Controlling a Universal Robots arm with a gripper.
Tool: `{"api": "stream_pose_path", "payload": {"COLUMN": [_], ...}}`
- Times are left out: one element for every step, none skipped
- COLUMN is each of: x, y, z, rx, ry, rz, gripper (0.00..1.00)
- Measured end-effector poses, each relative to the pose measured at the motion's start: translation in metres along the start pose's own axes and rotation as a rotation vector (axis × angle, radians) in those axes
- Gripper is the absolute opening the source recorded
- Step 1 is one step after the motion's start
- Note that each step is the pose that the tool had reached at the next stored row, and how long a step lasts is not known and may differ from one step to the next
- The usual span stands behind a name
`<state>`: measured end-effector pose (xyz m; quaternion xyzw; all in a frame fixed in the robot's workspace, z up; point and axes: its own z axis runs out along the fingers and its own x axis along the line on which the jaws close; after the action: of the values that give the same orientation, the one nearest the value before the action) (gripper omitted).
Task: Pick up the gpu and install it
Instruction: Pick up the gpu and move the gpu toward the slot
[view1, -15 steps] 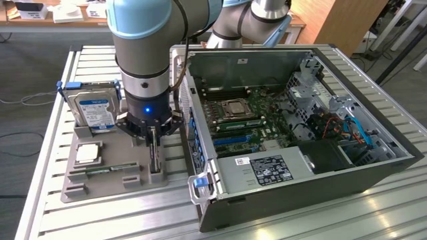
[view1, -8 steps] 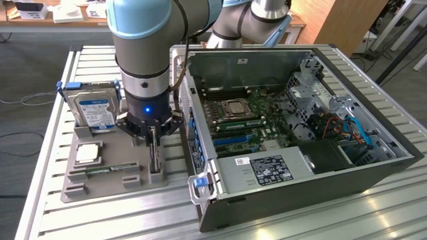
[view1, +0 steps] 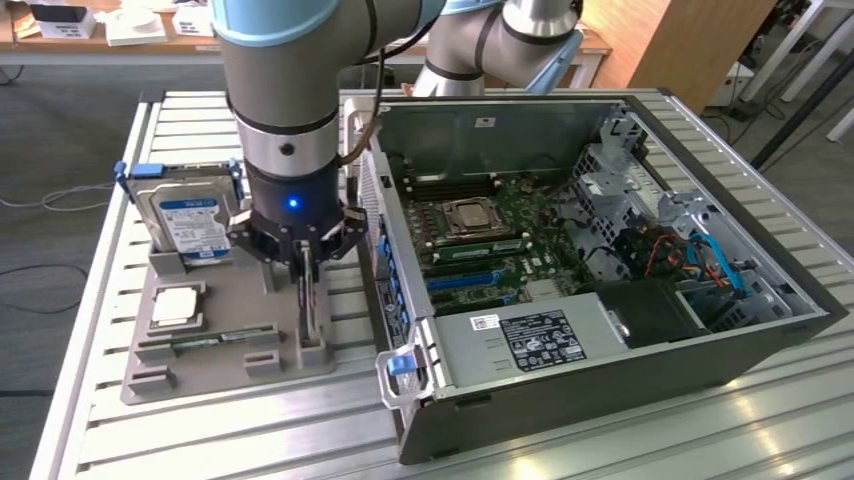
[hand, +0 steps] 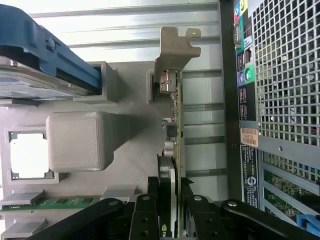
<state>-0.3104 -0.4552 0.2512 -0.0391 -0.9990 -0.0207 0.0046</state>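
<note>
A slatted aluminium table (view1: 200, 440) carries two things. One is a grey printed parts holder (view1: 214, 375). The other is an open computer case (view1: 601, 385), lying at 3 o'clock from the holder in the exterior view, with its motherboard (view1: 521, 250) exposed.

On the holder, the hard drive (view1: 187, 220) stands upright at the 11 o'clock corner. A processor (view1: 176, 305) sits at 6 o'clock from it, and a green memory stick (view1: 214, 340) lies nearer still to the 6 o'clock edge.

The gpu (view1: 310, 300) stands on edge in a slot along the holder's 3 o'clock side, just beside the case wall. Its silver end bracket (hand: 172, 50) shows in the wrist view.

The gripper (view1: 307, 268) hangs straight down over the card. In the wrist view its black fingers (hand: 145, 215) sit one against each face of the gpu (hand: 175, 120). The jaws are mostly closed and clamp the card, which is seated in its slot.
</note>
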Motion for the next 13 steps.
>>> {"api": "stream_pose_path", "payload": {"x": [0.000,0.000,0.000,0.000,0.000,0.000,0.000,0.000,0.000,0.000,0.000,0.000,0.000], "y": [0.0001,0.0002,0.0004,0.0005,0.0006,0.0008,0.0009,0.0011,0.0012,0.0014,0.0015,0.0016,0.0017], "z": [-0.0030,-0.0061,-0.0093,-0.0125,-0.0159,-0.0194,-0.0229,-0.0265,-0.0300,-0.0335,-0.0367,-0.0397,-0.0425], "rx": [0.0000,0.0000,0.0000,0.0000,0.0000,0.0000,0.0001,0.0001,0.0002,0.0003,0.0003,0.0005,0.0006], "ry": [0.0000,0.0000,-0.0002,0.0000,0.0000,-0.0001,0.0000,0.0000,-0.0001,0.0000,0.0000,0.0000,0.0000], "rz": [0.000,0.000,0.000,0.000,0.000,0.000,0.000,0.000,0.000,-0.001,-0.002,-0.004,-0.006], "gripper": [0.27,0.27,0.27,0.27,0.27,0.27,0.27,0.27,0.27,0.27,0.27,0.27,0.27]}}
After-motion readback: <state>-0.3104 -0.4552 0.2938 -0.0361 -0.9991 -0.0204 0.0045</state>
